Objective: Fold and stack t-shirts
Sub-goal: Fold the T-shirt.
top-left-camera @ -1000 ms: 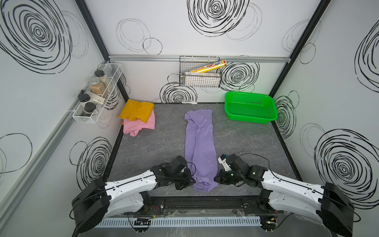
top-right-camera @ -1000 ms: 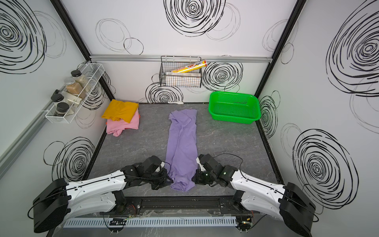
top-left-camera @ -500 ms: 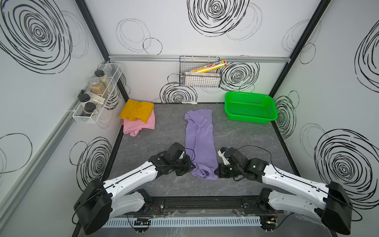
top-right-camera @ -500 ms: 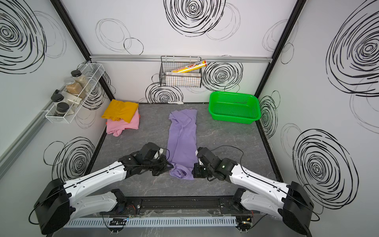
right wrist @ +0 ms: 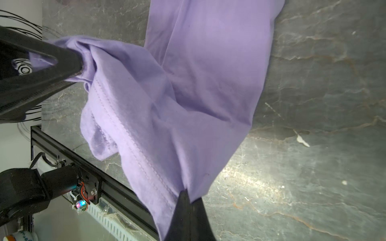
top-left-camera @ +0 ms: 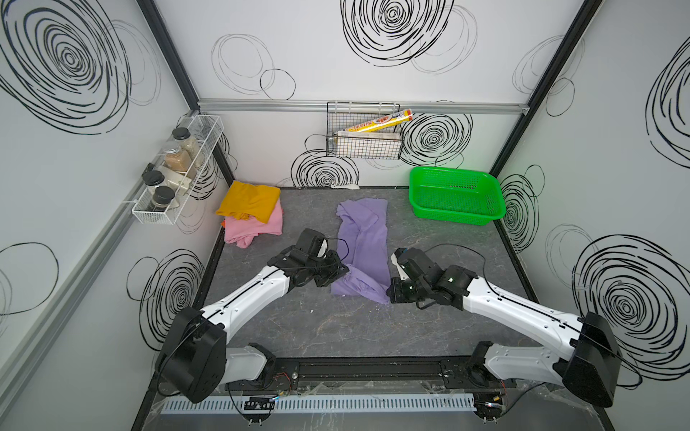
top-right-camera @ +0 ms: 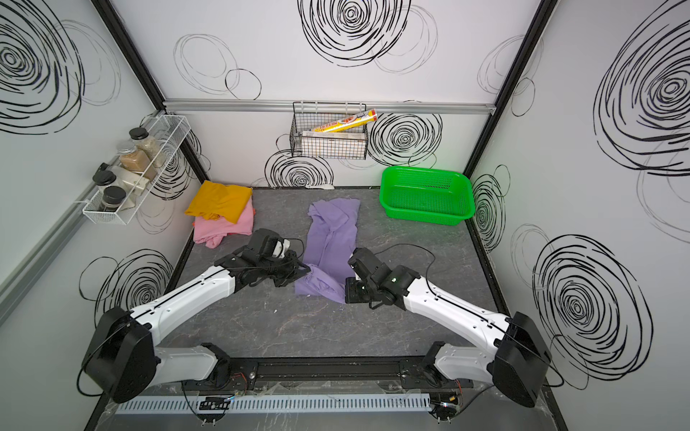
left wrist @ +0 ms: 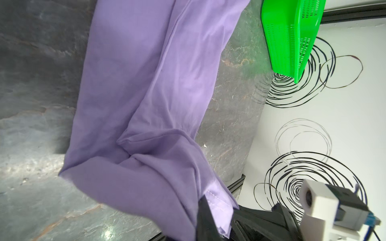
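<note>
- The lavender t-shirt (top-left-camera: 364, 239) is lying as a long, narrow strip down the middle of the dark table (top-left-camera: 336, 328). Its far end is resting near the back wall, and its near end is being held up off the surface and doubled toward the rest of the cloth.
- The left gripper (top-left-camera: 344, 273) is pinching the shirt's near left corner, with its jaws squeezed tight on bunched fabric. In the right wrist view, its fingers (right wrist: 71, 66) are showing purple cloth gathered at their tips.
- The right gripper (top-left-camera: 390, 295) is clamping the near right corner. In its own wrist view, the right gripper (right wrist: 189, 197) is biting the stitched hem with its jaws pressed together.
- Between the two grippers, the hem is sagging in a loose, wrinkled fold above the table.
- The mustard-yellow t-shirt (top-left-camera: 249, 201) is sitting folded on top of the pink t-shirt (top-left-camera: 254, 227) in the far left corner, well apart from the lavender one.
- The green basket (top-left-camera: 453, 171) is standing in the far right corner, near the strip's far end but not touching it.
</note>
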Motion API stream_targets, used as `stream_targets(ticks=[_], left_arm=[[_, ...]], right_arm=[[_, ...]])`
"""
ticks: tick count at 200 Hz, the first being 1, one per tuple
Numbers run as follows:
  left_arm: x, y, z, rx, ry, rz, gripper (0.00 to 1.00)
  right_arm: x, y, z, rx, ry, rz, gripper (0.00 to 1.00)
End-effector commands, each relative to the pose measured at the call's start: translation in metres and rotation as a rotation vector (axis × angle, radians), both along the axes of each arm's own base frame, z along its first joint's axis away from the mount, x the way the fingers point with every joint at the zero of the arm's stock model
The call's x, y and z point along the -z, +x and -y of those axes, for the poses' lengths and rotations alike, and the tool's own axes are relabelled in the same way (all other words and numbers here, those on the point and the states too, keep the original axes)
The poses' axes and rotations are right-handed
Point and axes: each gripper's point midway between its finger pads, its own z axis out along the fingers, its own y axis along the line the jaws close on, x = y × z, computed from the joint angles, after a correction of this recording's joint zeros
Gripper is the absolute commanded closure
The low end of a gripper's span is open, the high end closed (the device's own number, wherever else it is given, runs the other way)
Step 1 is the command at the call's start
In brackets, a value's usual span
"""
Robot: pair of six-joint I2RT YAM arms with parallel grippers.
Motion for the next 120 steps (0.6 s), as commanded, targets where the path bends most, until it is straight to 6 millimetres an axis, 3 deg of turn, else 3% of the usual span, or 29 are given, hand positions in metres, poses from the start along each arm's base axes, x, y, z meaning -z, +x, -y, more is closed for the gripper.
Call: stream_targets(ticks=[1, 44, 120], left_arm=[[-0.011, 0.020, 0.005, 0.023, -0.019, 0.071, 1.00], [-0.003, 0.045, 0.011, 0.022, -0.027, 0.079, 1.00], [0.011, 0.087, 0.021, 0.033, -0.004, 0.089, 1.00]], right_arm=[[-0.004, 0.014, 0.009, -0.008, -0.046, 0.022, 1.00], [0.003, 0.043, 0.015, 0.005, -0.074, 0.023, 1.00], [0.026, 0.073, 0.012, 0.001, -0.098, -0.018, 1.00]])
